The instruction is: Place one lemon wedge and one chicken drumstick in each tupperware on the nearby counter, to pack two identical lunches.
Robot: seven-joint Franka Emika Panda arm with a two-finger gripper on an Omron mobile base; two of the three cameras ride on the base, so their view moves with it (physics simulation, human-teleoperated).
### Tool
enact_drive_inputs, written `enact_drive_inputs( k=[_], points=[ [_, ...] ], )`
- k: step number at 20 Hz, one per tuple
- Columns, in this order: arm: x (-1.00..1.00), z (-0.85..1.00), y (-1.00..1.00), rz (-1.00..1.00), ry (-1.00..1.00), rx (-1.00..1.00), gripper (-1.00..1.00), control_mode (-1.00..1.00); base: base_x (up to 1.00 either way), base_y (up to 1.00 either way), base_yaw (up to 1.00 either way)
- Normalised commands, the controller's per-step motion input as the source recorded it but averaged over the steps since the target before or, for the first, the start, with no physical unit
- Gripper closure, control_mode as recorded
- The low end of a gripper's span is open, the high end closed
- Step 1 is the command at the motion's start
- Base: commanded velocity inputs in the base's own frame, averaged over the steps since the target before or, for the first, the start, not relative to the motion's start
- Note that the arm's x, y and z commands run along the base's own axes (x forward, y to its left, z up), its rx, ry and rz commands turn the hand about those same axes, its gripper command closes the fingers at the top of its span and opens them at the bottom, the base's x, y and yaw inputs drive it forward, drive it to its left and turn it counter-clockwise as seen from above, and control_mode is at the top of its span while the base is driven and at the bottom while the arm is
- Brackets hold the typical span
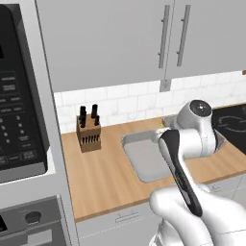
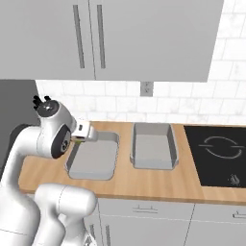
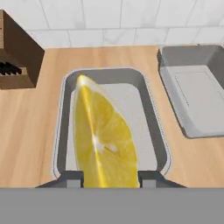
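Note:
My gripper point(image 3: 110, 177) is shut on a bright-yellow lemon wedge point(image 3: 103, 140), which stands pointed end away between the two finger tips. It hangs over the left tupperware point(image 3: 61, 131), a shallow light-grey tray with nothing else in it. From the right base view the gripper point(image 2: 84, 134) hovers at that tray's point(image 2: 96, 158) far-left corner, with a bit of the lemon wedge point(image 2: 76, 140) showing under the hand. The second tupperware point(image 2: 153, 149) lies just to its right on the wooden counter point(image 2: 144, 185). The chicken drumstick is out of view.
A wooden knife block point(image 1: 88, 129) stands on the counter left of the trays, near the tiled wall. The black cooktop point(image 2: 221, 153) lies to the right of the second tray. A tall oven unit point(image 1: 19, 96) bounds the counter on the left. Grey wall cabinets hang overhead.

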Motion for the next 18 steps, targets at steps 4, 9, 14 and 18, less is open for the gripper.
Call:
enact_drive_inputs(
  k=[4, 9, 14, 18],
  points=[
    [1.00, -1.00, 0.01, 0.09, 0.35, 0.01, 1.00, -1.00, 0.00, 0.00, 0.00],
    [1.00, -1.00, 0.00, 0.08, 0.11, 0.00, 1.00, -1.00, 0.00, 0.00, 0.00],
    [1.00, -0.98, 0.00, 0.04, -0.02, -0.06, -1.00, -1.00, 0.00, 0.00, 0.00],
    [0.50, -0.13, 0.02, -0.04, 0.01, 0.00, -1.00, -1.00, 0.00, 0.00, 0.00]
  ],
)
